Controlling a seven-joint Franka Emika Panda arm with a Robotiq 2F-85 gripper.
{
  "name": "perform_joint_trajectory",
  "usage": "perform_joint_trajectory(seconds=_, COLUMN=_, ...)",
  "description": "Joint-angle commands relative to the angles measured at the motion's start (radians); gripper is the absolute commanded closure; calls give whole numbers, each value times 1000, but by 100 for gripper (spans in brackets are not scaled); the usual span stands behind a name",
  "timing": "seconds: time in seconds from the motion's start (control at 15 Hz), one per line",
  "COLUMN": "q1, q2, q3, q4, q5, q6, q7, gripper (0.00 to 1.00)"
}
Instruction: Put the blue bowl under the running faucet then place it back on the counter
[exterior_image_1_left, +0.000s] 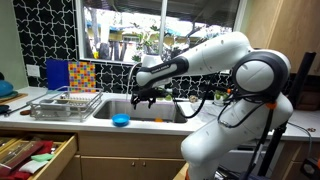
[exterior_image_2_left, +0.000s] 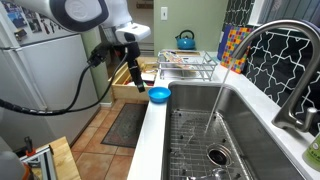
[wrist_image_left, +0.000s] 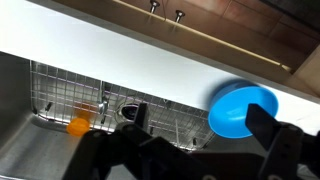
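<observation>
My gripper (exterior_image_1_left: 146, 98) hangs with its jaws spread and nothing between them. In the wrist view the two dark fingers stand wide apart, though they are shadowed there, so I read the gap as open rather than measure it.

The blue bowl (wrist_image_left: 242, 108) is below my hand and off to one side, not between the fingers. In the wrist view it lies partly behind the tip of one finger, toward the counter's front edge. It sits upright on the narrow strip of counter (wrist_image_left: 120, 62) between the sink (exterior_image_2_left: 250, 120) and the drawers, and I am not touching it.

The bowl is round, so I judge it has no long axis to line up with, and any stretch of rim will do. What matters is the sideways offset: I must shift toward the bowl before coming down, or one finger will land on its rim.

The faucet (exterior_image_2_left: 285, 45) is on the far side of my hand from the bowl, across the basin, with a thin stream (exterior_image_2_left: 216, 105) falling from it.
</observation>
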Motion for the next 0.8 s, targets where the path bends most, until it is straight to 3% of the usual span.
perform_joint_trajectory(seconds=0.0, q1=-15, q2=210, q3=-9, q4=113, q5=-45, q6=38, q7=67, gripper=0)
perform_joint_trajectory(seconds=0.53, q1=54, q2=473, q3=-70, q4=239, q5=-16, q6=112, q7=56, gripper=0)
perform_joint_trajectory(seconds=0.67, q1=73, q2=513, q3=-83, q4=256, q5=-5, q6=116, q7=49, gripper=11)
perform_joint_trajectory(seconds=0.73, q1=82, q2=532, q3=-89, q4=265, q5=0, q6=117, q7=43, gripper=27)
